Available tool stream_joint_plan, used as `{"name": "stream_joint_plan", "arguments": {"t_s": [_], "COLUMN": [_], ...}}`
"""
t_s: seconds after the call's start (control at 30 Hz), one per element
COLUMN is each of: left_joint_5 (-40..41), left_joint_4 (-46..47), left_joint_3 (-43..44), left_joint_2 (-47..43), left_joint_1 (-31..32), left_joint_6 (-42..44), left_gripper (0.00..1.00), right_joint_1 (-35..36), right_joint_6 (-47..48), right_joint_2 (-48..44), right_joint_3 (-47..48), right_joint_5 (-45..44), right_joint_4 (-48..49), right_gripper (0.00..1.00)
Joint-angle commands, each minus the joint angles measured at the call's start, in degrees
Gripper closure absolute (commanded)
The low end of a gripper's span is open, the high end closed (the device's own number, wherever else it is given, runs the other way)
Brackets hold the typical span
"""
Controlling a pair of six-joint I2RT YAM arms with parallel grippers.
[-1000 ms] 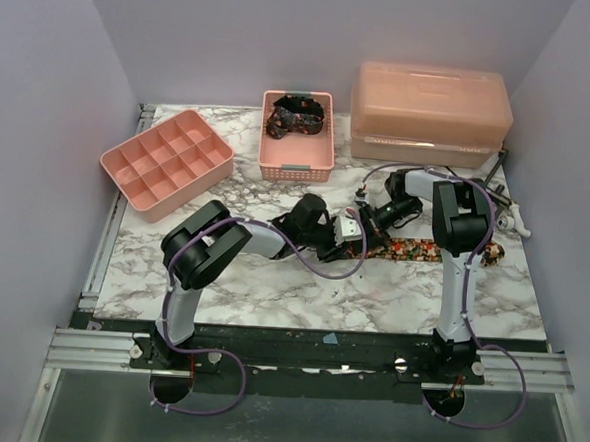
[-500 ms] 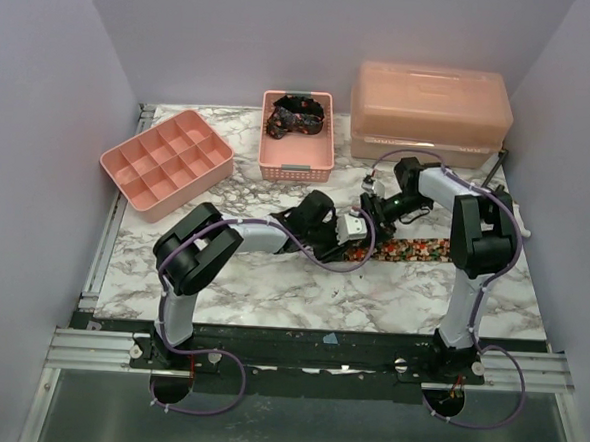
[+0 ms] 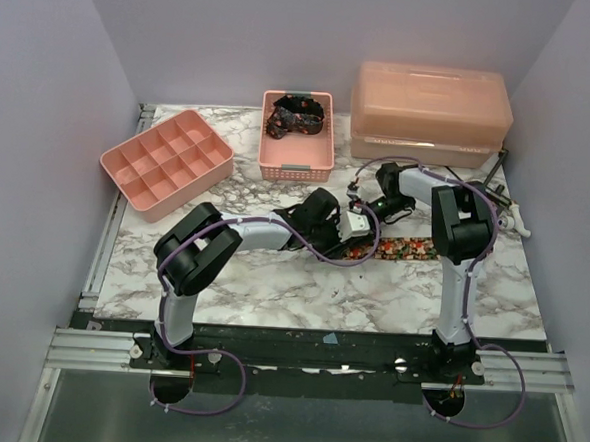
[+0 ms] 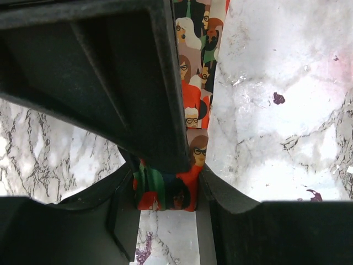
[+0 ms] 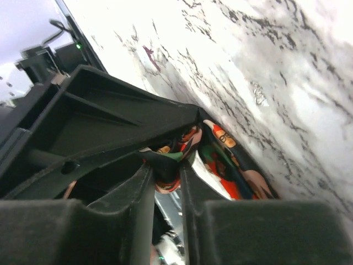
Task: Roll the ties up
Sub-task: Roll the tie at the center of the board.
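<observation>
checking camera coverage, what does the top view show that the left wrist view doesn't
Only the top view shows the basket holding a second tie, the divided tray and the lidded box. Only the left wrist view shows the left gripper closed on the folded end of the printed tie, and that its print is cartoon faces. Both show the printed tie lying on the marble table.

The white marble-patterned table carries a pink divided tray at the back left, a pink slatted basket at the back middle and a large pink lidded box at the back right. A printed tie lies flat right of centre
</observation>
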State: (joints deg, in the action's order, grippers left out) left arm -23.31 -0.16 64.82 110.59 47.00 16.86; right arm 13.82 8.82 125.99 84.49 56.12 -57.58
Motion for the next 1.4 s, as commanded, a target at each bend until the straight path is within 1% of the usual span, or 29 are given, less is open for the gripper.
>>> {"name": "stream_joint_plan", "arguments": {"t_s": [0.0,0.03,0.07,0.17,0.2,0.27,0.33,0.37,0.43,0.53,0.63,0.77,0.83,0.9,0.97,1.07,1.1,1.13,1.2,1.27,1.37], "left_joint_5": [2.53,2.26,1.79,-2.09,-2.85,-6.64,-11.13,-13.1,-14.94,-15.96,-16.55,-16.57,-15.38,-14.85,-13.09,-10.39,-9.69,-8.61,-7.99,-7.56,-6.17], "left_joint_4": [-8.85,-8.73,-8.22,-4.39,-2.56,4.24,14.64,18.66,25.5,32.55,37.69,41.38,42.21,41.24,38.59,32.52,29.9,26.44,21.23,17.37,12.03], "left_joint_3": [-1.44,-1.51,-1.73,-3.96,-4.98,-8.58,-13.03,-14.85,-17.57,-19.28,-18.8,-16.61,-15.55,-14.14,-12.91,-12.12,-11.72,-11.33,-11.82,-12.63,-12.08], "left_joint_2": [2.88,2.74,2.54,0.7,-0.17,-2.62,-5.04,-5.79,-6.4,-5.29,-3.19,0.21,1.73,3.22,3.92,3.48,3.22,2.83,1.86,0.94,0.6], "left_joint_1": [0.46,0.46,0.27,-1.19,-1.62,-3.18,-5.05,-5.61,-6.03,-5.99,-5.93,-5.11,-4.19,-3.55,-2.75,-2.06,-2.07,-2.07,-2.27,-2.31,-2.18], "left_joint_6": [-0.43,-0.43,-0.72,-1.22,-1.41,-2.02,-3.35,-3.58,-3.79,-4.45,-6.13,-6.64,-5.77,-4.65,-2.36,0.95,1.43,1.67,2.72,4.01,4.17], "left_gripper": [0.84,0.82,0.76,0.58,0.49,0.4,0.33,0.27,0.24,0.23,0.22,0.21,0.21,0.27,0.38,0.59,0.66,0.7,0.76,0.79,0.79], "right_joint_1": [-0.12,-0.13,-0.24,-1.0,-1.59,-2.58,-3.5,-3.92,-4.87,-5.12,-5.12,-5.12,-5.12,-5.15,-5.13,-5.13,-5.12,-5.12,-5.13,-5.12,-5.13], "right_joint_6": [1.44,2.0,2.58,4.82,5.58,7.48,9.45,10.92,13.26,14.3,14.88,14.9,14.76,14.66,14.46,13.64,13.04,12.66,10.32,7.08,4.37], "right_joint_2": [2.58,2.68,2.72,4.06,4.78,6.67,9.52,10.65,12.57,14.53,16.3,16.6,16.39,16.04,15.58,14.46,13.84,12.77,9.06,3.93,-1.95], "right_joint_3": [2.89,2.52,1.87,-0.32,-0.91,-1.72,-1.57,-1.12,-0.58,0.68,1.23,0.4,-0.02,-0.42,-0.67,-0.61,-0.57,-0.46,-0.8,-1.48,-0.84], "right_joint_5": [1.37,0.89,-0.01,-1.0,-0.71,0.38,1.34,1.85,3.5,3.77,3.75,3.02,2.7,2.18,2.15,2.26,2.2,2.03,0.91,-0.88,-2.91], "right_joint_4": [-0.02,-0.17,-0.37,-1.27,-1.62,-2.53,-3.86,-4.8,-5.9,-6.31,-7.19,-7.35,-7.41,-7.33,-7.33,-6.94,-6.64,-6.53,-4.49,-1.33,-0.14], "right_gripper": [0.96,0.99,0.99,0.99,0.99,0.99,0.99,0.99,0.99,0.99,0.99,0.99,0.99,0.99,0.99,0.99,0.94,0.87,0.68,0.55,0.45]}}
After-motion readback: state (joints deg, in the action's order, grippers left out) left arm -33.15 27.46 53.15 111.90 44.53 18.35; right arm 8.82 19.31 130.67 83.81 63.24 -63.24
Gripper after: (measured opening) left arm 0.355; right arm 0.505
